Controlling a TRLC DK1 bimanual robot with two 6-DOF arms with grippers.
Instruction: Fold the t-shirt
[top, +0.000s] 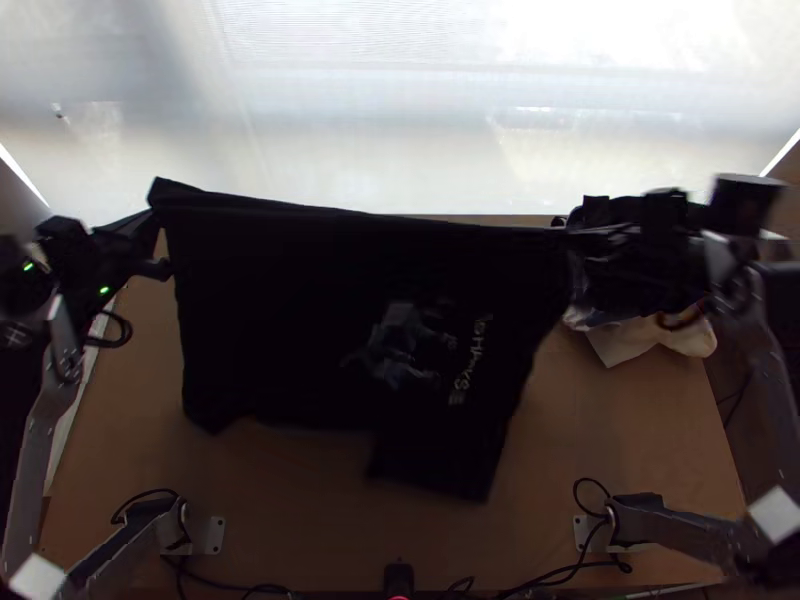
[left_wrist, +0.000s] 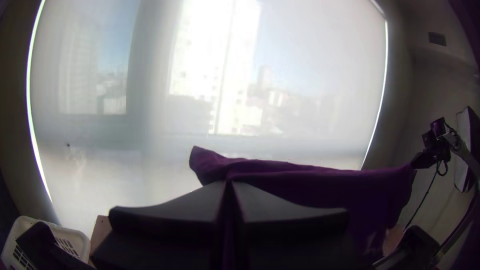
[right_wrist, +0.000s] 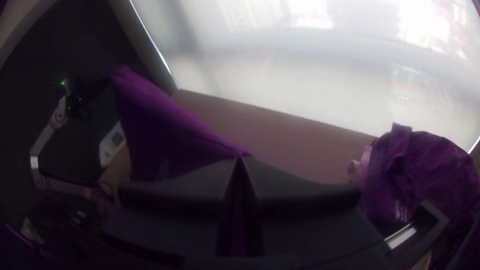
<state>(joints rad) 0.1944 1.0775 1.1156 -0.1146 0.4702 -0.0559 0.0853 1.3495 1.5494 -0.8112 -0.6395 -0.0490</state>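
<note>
The black t-shirt (top: 300, 310) hangs stretched between both grippers above the table, its printed front facing the top view and its lower edge uneven. My left gripper (top: 155, 215) is shut on a corner of it at the left; in the left wrist view the left gripper (left_wrist: 228, 184) has the shirt (left_wrist: 310, 185), purplish there, between its fingertips. On the other side my right gripper (top: 572, 232) pinches the opposite end of the upper edge. The right wrist view has the right gripper (right_wrist: 240, 159) shut on the shirt (right_wrist: 165, 130). Part of the cloth is hidden behind the fingers.
A heap of dark cloth and bags (right_wrist: 420, 170) lies at the table's far right, with a pale piece (top: 650, 338) beside it. Bare table (top: 620, 430) shows below the shirt. A white basket (left_wrist: 70, 240) stands beyond the left side. Cables run along the near edge.
</note>
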